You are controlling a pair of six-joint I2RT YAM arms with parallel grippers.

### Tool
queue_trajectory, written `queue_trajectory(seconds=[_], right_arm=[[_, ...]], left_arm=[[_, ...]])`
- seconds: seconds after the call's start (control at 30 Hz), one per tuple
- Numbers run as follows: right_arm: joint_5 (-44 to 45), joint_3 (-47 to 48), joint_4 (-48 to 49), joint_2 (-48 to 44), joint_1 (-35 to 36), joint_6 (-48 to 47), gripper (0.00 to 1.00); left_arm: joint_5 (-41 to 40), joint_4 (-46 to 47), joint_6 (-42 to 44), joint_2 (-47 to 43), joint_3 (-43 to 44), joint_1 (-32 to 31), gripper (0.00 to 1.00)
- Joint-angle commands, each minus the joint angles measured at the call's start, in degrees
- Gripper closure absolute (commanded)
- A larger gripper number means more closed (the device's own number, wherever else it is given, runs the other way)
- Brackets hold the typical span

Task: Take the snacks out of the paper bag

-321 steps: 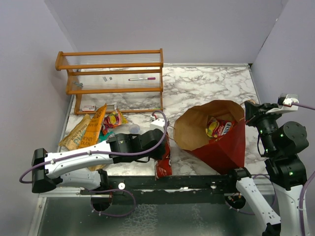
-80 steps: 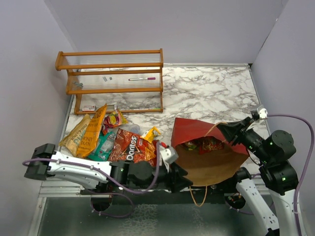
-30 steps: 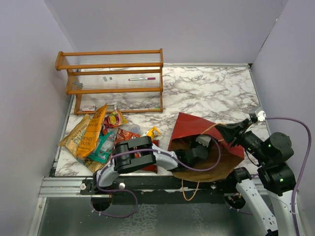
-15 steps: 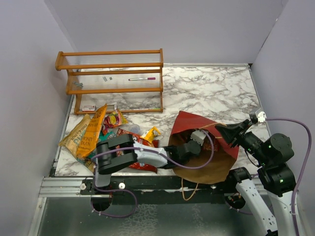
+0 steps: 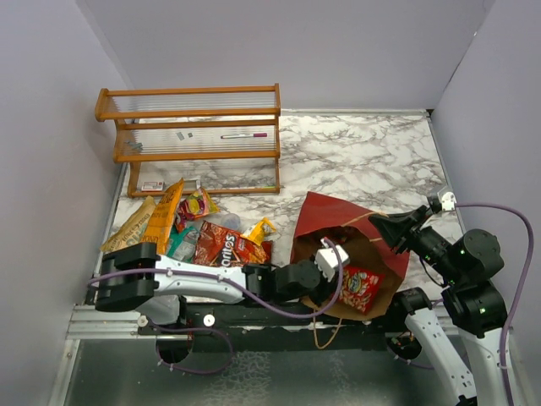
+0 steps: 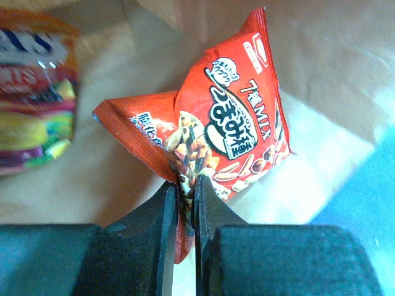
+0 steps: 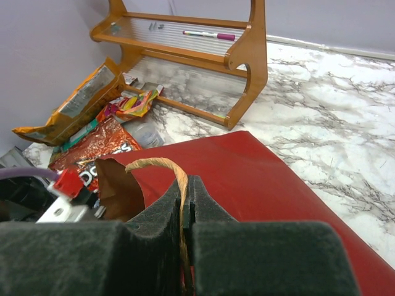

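My left gripper [image 6: 184, 183] is shut on the lower edge of a red snack packet [image 6: 231, 132] printed with nuts and crackers. Seen from above, that gripper [image 5: 338, 272] is at the mouth of the paper bag [image 5: 334, 218] and the held packet [image 5: 362, 289] lies on the tan inside. A second, multicoloured packet [image 6: 31, 111] is in the bag to the left. My right gripper [image 7: 185, 185] is shut on the bag's twisted paper handle [image 7: 162, 165], holding the dark red side [image 7: 265, 179] up. Several snacks lie on the table's left, among them a Doritos packet [image 5: 221, 245].
A wooden two-shelf rack [image 5: 194, 127] stands at the back left with a pink marker [image 5: 245, 134] on it. Tan and orange packets [image 5: 156, 220] lie near the left table edge. A small clear round container [image 7: 139, 131] sits by the packets. Walls close in on both sides.
My left gripper has shut on the red packet deep in the bag and drawn back to the bag's mouth, bringing the packet along. The right gripper keeps holding the handle.
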Motion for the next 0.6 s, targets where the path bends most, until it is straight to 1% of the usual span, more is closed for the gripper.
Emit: queue_trajectory(seconds=[0.0,0.2,0.27,0.33,0.43,0.5,0.57], right_arm=[[-0.3,-0.4,1.5,0.0,0.1,-0.5,0.98],[-0.6,-0.5,1.6,-0.3,0.1,-0.7,0.98],[-0.6,-0.6,1.8,-0.3,0.1,-0.6,0.98],[-0.7,-0.7,1.7,-0.2,0.1,-0.7,0.98],[-1.1,-0.7,1.7,0.1,0.1,-0.8,0.98],[-1.2,-0.6,1.7,0.1,0.1,-0.8,0.98],[-1.1,-0.6,1.8,0.1,0.1,-0.8,0.98]], left_arm=[[3.4,-8.0,-1.1,-7.6,-1.7,-2.8,1.00],[5.5,-15.0,-0.1,-19.5,-3.4,-4.2,1.00],[6.1,-18.5,1.1,-23.6,-3.1,-4.3,1.00],[5.0,-23.5,2.5,-27.6,-1.2,-4.3,1.00],[-0.7,-31.3,5.0,-33.3,3.1,-4.3,1.00],[-6.9,-35.4,7.1,-36.9,6.1,-4.3,1.00],[-13.8,-37.4,8.6,-40.4,8.4,-4.3,1.00]])
